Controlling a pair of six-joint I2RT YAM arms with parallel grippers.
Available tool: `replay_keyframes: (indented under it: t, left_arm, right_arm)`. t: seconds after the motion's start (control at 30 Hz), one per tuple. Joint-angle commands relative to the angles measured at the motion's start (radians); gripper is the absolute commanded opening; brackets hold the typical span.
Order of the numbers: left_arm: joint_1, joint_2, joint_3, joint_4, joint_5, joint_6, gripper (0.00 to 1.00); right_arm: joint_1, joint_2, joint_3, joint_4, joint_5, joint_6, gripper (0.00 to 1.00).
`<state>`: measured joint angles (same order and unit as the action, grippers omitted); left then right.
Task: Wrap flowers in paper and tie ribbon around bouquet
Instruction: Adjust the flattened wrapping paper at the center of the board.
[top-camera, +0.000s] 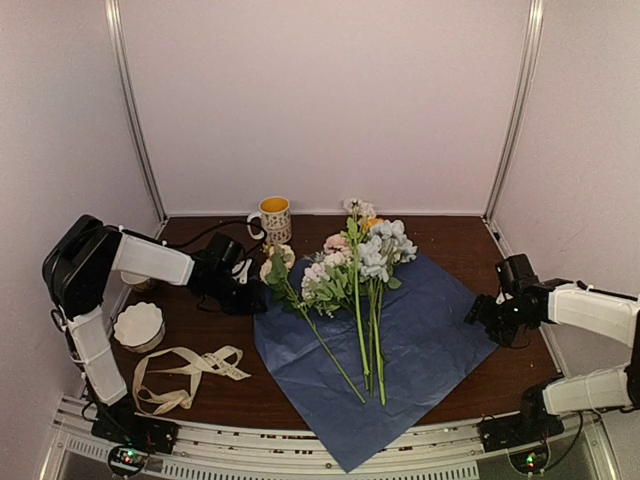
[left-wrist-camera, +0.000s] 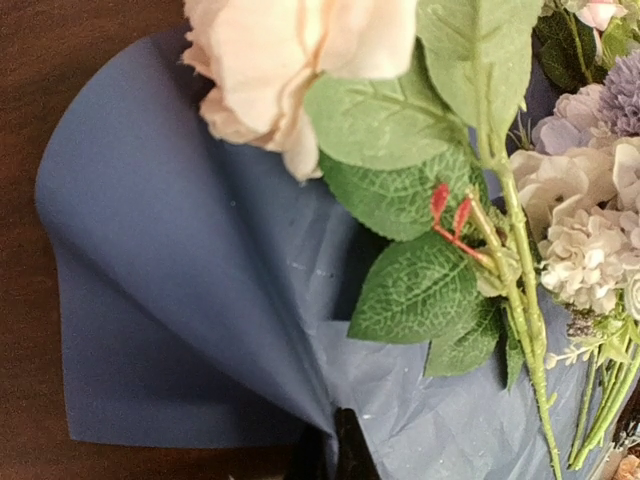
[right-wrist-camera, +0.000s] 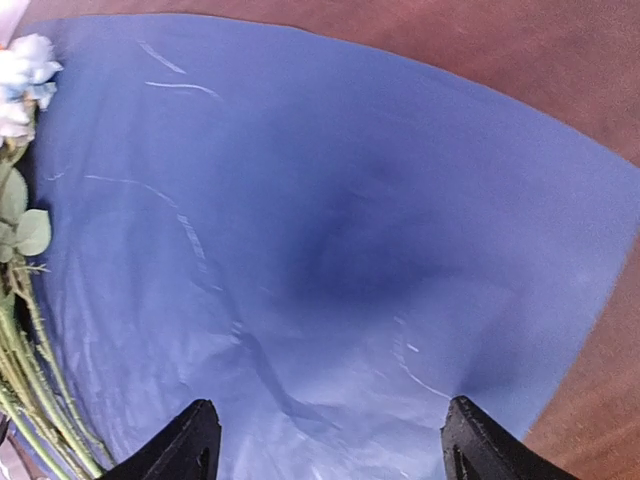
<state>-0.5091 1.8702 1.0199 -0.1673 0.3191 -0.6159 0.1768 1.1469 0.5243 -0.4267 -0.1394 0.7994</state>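
Left hand (left-wrist-camera: 335, 452) clenched on left edge of paper (top-camera: 430, 335), fold raised. Right hand (right-wrist-camera: 330, 410) released, fingers spread over paper's right corner. Flowers (top-camera: 358, 275) lying on paper, mid-desk (top-camera: 455, 240).

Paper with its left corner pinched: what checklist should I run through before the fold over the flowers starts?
1. Left fingers shut on the paper corner: ok; the corner is lifted and curled.
2. Flowers lie on the paper, stems toward the near edge: ok.
3. Right fingers open above the paper's right side, holding nothing: ok.
4. Ribbon lies on the table left of the paper, off it: ok.
5. Mug and bowl stand off the paper: ok.
6. Pale bloom clear of the lifted fold: cannot tell; the left wrist view shows it very close.
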Motion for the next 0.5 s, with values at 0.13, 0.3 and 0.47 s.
replay_keyframes:
  t: [0.13,0.3,0.47]
  left_arm:
    - [-0.032,-0.109,-0.145,0.133,-0.009,-0.090,0.00]
    - [-0.045,-0.124,-0.159,0.141,-0.021,-0.095,0.00]
    - [-0.051,-0.127,-0.159,0.128,-0.028,-0.089,0.00]
  right_arm:
    - [-0.007,-0.027,0.126,-0.433,0.100,0.037,0.78]
    - [-0.007,-0.140,-0.019,-0.383,-0.024,0.175,0.79]
    - [-0.006,-0.138,-0.217,-0.083,-0.313,0.261,0.75]
